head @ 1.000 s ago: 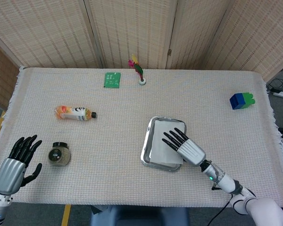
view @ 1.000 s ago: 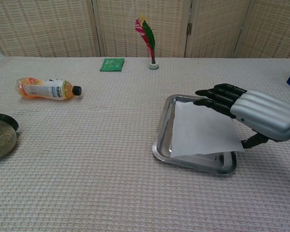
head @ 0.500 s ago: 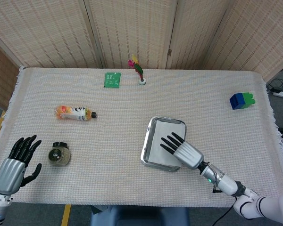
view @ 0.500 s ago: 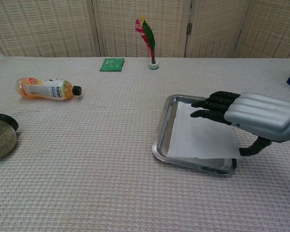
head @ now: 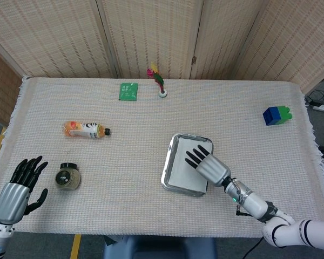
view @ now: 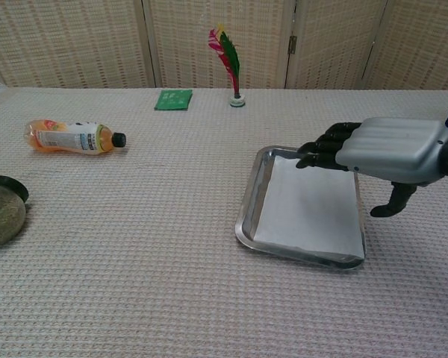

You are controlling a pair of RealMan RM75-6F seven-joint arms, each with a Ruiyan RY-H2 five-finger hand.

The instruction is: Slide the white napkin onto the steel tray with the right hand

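Napkin (view: 308,209) has settled flat inside the steel tray (view: 248,203) since a moment ago, so the slide looks done, my right hand (view: 373,153) hovering spread, empty, at its 2 o'clock corner.

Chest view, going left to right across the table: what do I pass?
Jar → orange bottle → green packet → feather shuttlecock → steel tray with the white napkin → right robot hand.
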